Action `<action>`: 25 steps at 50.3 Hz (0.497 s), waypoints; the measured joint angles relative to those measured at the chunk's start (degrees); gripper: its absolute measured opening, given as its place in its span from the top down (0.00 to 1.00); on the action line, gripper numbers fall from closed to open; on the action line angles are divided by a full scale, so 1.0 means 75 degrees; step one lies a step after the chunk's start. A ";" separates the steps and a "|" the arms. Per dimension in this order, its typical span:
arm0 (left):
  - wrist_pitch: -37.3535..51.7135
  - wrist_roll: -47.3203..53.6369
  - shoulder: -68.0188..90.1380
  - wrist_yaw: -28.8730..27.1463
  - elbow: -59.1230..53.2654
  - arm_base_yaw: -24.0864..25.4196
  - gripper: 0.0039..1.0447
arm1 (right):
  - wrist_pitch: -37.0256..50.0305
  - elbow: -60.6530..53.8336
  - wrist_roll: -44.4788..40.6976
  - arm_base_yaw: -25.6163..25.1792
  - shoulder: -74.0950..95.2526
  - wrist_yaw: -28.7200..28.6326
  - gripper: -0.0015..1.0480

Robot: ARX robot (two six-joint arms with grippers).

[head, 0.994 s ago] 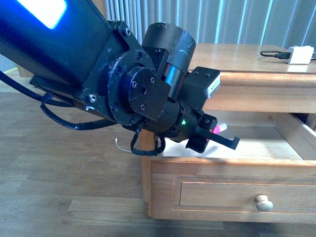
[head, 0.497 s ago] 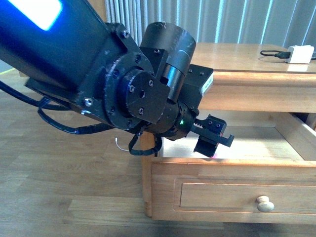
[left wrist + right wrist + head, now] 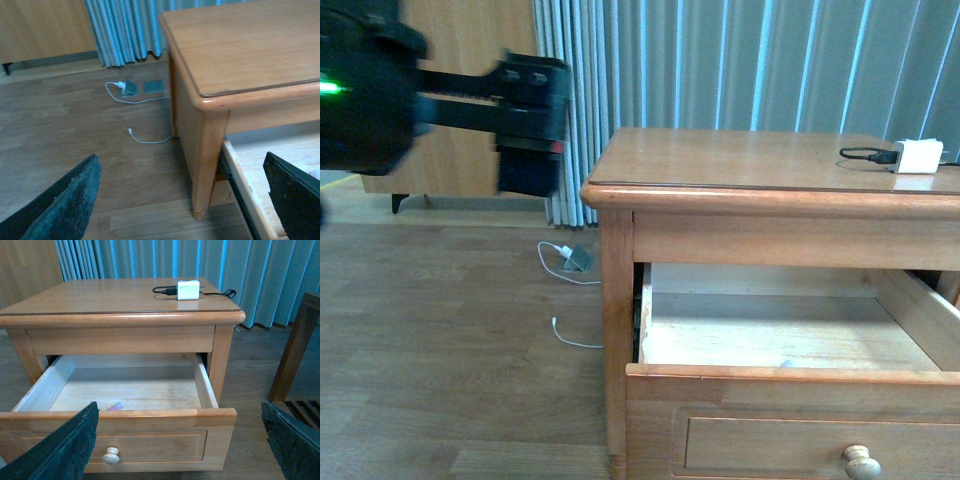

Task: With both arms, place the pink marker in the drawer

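Note:
The pink marker [image 3: 115,406] lies inside the open upper drawer [image 3: 130,387], close behind its front panel, and nothing holds it. Only a small end of it shows in the front view. There the drawer [image 3: 790,330] stands pulled out of the nightstand, with its round knob [image 3: 861,462] low on the front. My left gripper [image 3: 533,125] is open and empty, blurred, up in the air to the left of the nightstand. In the left wrist view the left gripper [image 3: 180,200] looks down past the nightstand's front corner leg [image 3: 207,165]. My right gripper [image 3: 177,447] is open and empty in front of the drawer front.
A white charger block [image 3: 918,155] with a black cable sits on the nightstand top at the back right. White cables and a small plug [image 3: 129,88] lie on the wood floor left of the nightstand. A wooden frame [image 3: 295,355] stands beside the nightstand in the right wrist view.
My left gripper held the marker over the drawer, let it go, then drew back up and to the left, away from the nightstand. The marker now lies in the drawer.

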 joint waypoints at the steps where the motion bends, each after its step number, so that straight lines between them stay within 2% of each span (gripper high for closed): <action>1: -0.0003 -0.0052 -0.0248 -0.0055 -0.0195 0.0070 0.06 | 0.0000 0.0000 0.0000 0.0000 0.0000 0.0000 0.08; 7: -0.0356 -0.0373 -0.2017 -0.0452 -0.1504 0.0530 0.06 | 0.0000 0.0000 0.0000 0.0000 0.0000 0.0000 0.08; 18: -0.1950 -0.1221 -0.5059 -0.1093 -0.3258 0.0507 0.06 | 0.0000 0.0000 0.0000 0.0000 0.0000 0.0003 0.08; 25: -0.2098 -0.1880 -0.6111 -0.1370 -0.3864 0.0755 0.06 | 0.0000 0.0000 -0.0003 0.0000 0.0000 0.0000 0.08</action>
